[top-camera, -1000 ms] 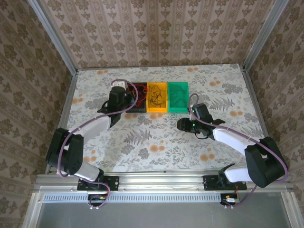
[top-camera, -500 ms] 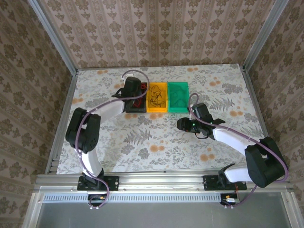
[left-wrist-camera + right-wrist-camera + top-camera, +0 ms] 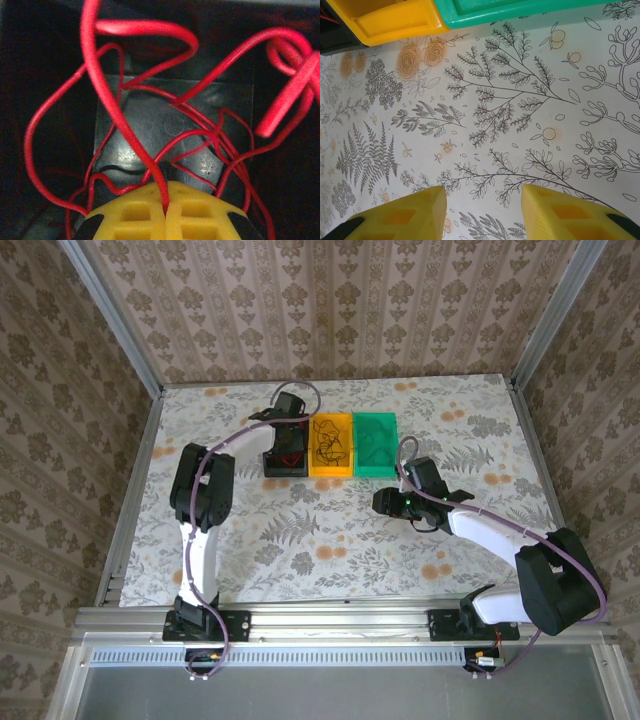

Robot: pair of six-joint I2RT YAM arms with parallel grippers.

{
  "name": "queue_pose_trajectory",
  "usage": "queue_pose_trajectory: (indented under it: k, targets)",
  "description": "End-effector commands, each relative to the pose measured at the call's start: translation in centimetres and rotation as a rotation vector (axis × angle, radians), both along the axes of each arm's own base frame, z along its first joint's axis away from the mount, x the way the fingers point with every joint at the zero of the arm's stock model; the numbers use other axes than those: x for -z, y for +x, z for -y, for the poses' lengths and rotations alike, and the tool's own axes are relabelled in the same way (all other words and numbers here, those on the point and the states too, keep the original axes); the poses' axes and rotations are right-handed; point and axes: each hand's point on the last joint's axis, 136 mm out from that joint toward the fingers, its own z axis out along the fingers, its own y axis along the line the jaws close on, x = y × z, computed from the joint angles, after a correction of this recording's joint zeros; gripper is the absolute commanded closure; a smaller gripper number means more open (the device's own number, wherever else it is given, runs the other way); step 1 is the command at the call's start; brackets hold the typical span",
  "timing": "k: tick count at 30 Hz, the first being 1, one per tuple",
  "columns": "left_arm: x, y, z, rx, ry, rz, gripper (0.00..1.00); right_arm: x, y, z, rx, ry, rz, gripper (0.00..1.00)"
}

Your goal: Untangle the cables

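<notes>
In the top view the left arm's wrist covers much of the shallow black plastic tray (image 3: 285,468). Whatever lies in the green plastic tray (image 3: 375,472) is too faint to make out. The orange-yellow plastic tray (image 3: 331,472) sits between those two and holds a thin black cable (image 3: 330,443) in loops.

The worktop (image 3: 300,540) has a floral print, and patterned wallpaper (image 3: 330,310) closes the cell on three sides.

The left arm (image 3: 205,490) stretches far forward and bends over the black tray, just left of the orange-yellow one. Its left gripper (image 3: 165,200) is clenched on one strand of the thin red cables (image 3: 115,110), which lie tangled inside that tray. The right gripper (image 3: 482,210) hovers over the worktop in front of the green tray's near edge, fingers parted, grasping nothing.
</notes>
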Motion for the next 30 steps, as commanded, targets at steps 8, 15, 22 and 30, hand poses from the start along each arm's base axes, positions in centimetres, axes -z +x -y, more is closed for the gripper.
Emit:
queue_pose_trajectory:
  k: [8, 15, 22, 30]
  targets:
    - [-5.6, 0.1, 0.8, 0.038, -0.042, 0.08, 0.91, 0.0, -0.3, 0.4, 0.005, -0.008, 0.007, 0.56]
    - [-10.6, 0.6, 0.9, 0.058, -0.017, 0.205, 0.63, -0.2, -0.2, 0.3, 0.01, 0.0, 0.01, 0.56]
    - [-13.4, -0.7, -0.6, 0.02, -0.004, 0.277, 0.33, -0.9, -0.1, 0.8, 0.028, -0.012, 0.036, 0.55]
    - [-13.5, -3.8, -6.4, -0.146, 0.028, 0.389, 0.18, -2.0, 0.8, 2.4, 0.09, -0.048, 0.083, 0.53]
